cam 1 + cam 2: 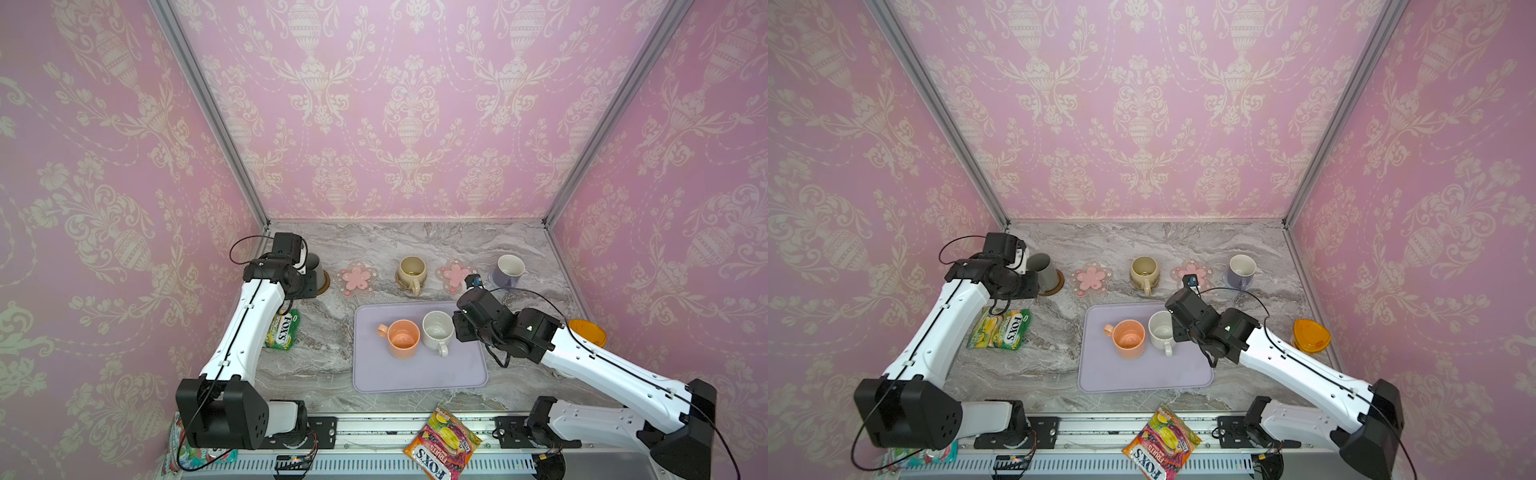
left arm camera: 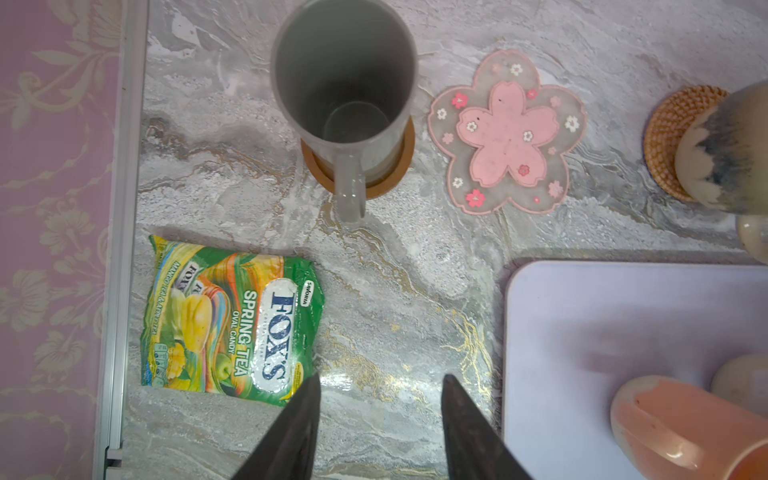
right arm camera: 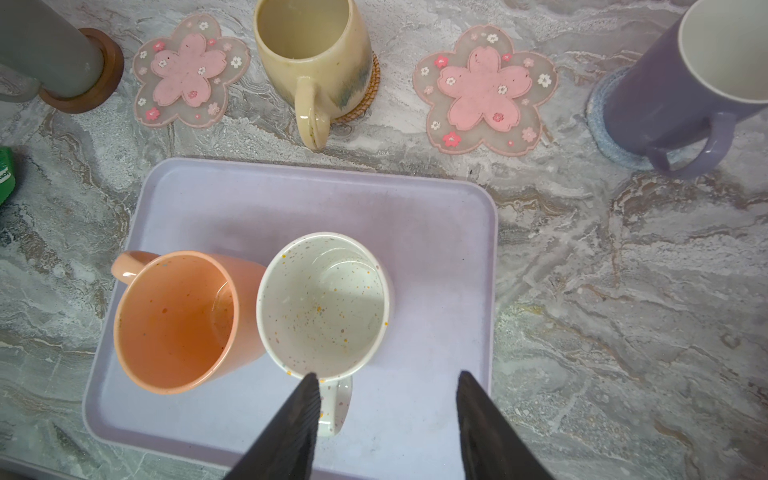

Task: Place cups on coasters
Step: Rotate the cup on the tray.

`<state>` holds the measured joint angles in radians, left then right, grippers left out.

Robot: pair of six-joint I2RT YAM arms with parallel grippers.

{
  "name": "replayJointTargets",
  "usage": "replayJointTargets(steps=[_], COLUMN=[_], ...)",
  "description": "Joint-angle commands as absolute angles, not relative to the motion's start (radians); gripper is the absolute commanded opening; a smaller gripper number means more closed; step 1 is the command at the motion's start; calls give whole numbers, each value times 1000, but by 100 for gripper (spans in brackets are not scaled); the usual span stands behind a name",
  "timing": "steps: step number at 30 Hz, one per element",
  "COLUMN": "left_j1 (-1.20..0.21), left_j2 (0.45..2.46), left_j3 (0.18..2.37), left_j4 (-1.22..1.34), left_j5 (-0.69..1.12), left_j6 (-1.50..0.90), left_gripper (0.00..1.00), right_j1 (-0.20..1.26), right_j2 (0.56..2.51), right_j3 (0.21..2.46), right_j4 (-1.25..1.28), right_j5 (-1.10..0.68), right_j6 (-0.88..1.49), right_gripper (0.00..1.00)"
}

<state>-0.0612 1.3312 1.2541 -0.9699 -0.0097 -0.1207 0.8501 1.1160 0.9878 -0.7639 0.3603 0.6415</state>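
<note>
A dark grey-green cup [image 2: 345, 91] stands on the brown disc coaster [image 2: 395, 174] at the far left. My left gripper [image 2: 381, 378] hovers open, short of its handle, with only bare marble between the fingers. A beige cup [image 3: 311, 45] sits on the rattan coaster [image 3: 372, 83], and a lavender cup [image 3: 681, 79] on the blue knitted coaster [image 3: 602, 124]. Two pink-flower coasters [image 3: 189, 70] [image 3: 484, 89] lie bare. The peach cup [image 3: 178, 320] and the speckled white cup [image 3: 324, 303] stand on the lavender tray [image 3: 436, 249]. My right gripper [image 3: 387, 375] is open, with the speckled cup's handle just inside one finger.
A green Fox's candy bag [image 2: 232, 320] lies left of the tray, near the aluminium wall rail [image 2: 124, 208]. An orange bowl [image 1: 587, 331] sits at the right wall. A red Fox's bag [image 1: 442, 440] lies over the front edge.
</note>
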Motion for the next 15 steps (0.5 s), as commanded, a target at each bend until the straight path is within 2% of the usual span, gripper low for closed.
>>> replayJointTargets(steps=[1,15], left_j1=[-129,-262], left_j2=[1323,1368], left_j3=[1237,1168], left_j4=[-1021,-911], left_j5=[-43,51], left_j6=[-133,-254], left_gripper=[49,46], right_j1=[845,847], right_j2=[1088,1064], right_j3=[955,895], right_j4=[-770,-743], right_j5=[319,255], right_j6=[686,730], right_gripper=[54,54])
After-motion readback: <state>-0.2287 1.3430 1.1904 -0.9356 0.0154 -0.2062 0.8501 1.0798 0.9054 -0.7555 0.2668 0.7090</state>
